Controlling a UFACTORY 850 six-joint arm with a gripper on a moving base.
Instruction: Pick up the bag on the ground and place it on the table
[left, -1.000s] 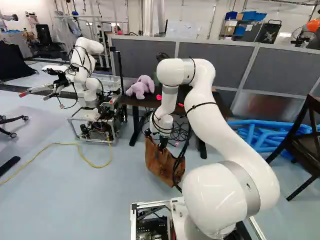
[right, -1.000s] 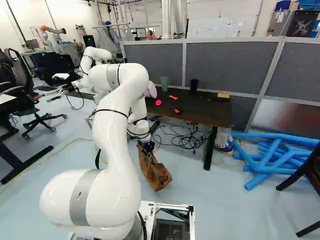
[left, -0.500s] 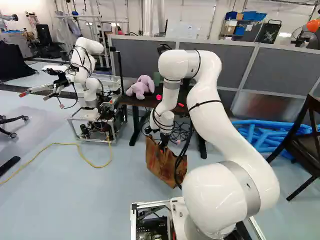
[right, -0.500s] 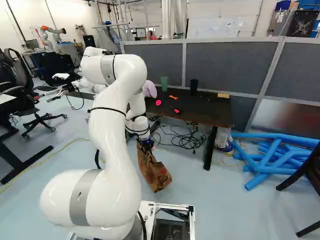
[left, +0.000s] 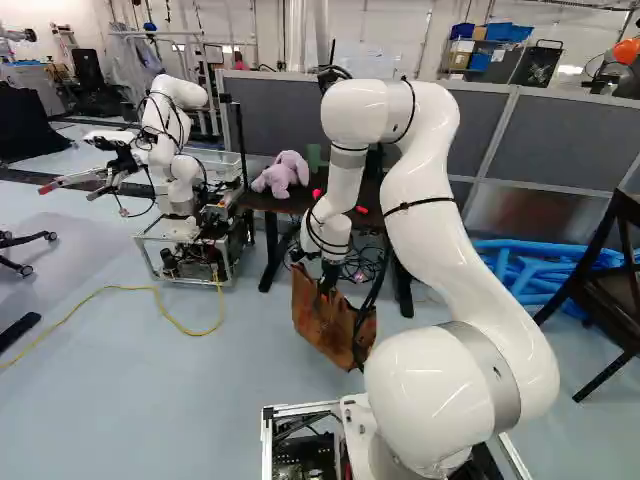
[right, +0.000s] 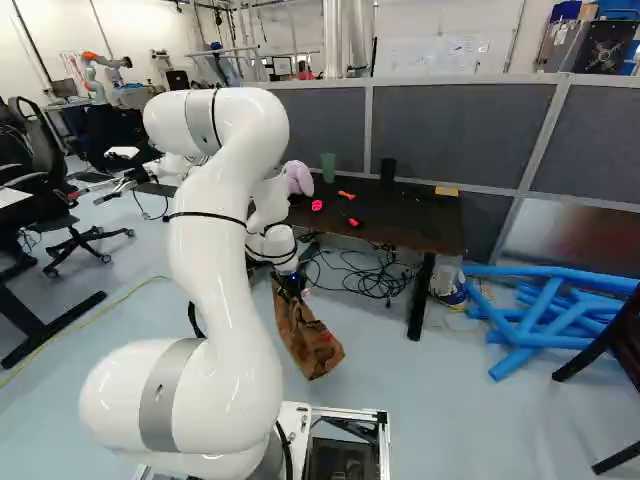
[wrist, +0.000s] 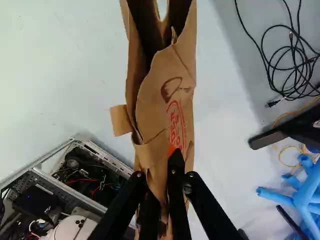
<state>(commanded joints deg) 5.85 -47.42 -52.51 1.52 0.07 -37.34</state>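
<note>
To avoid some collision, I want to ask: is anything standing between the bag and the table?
Nothing visible stands between the bag, held in the gripper, and the near edge of the table; only cables lie on the floor nearby. The bag is below the tabletop.

Passing room lies left of the bag (left: 325, 325); the table (right: 410, 225) blocks the far side.

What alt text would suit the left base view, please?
A white robot arm holds a brown paper bag in its gripper, in front of a dark table bearing a lilac plush toy; another robot stands at the left.
</note>
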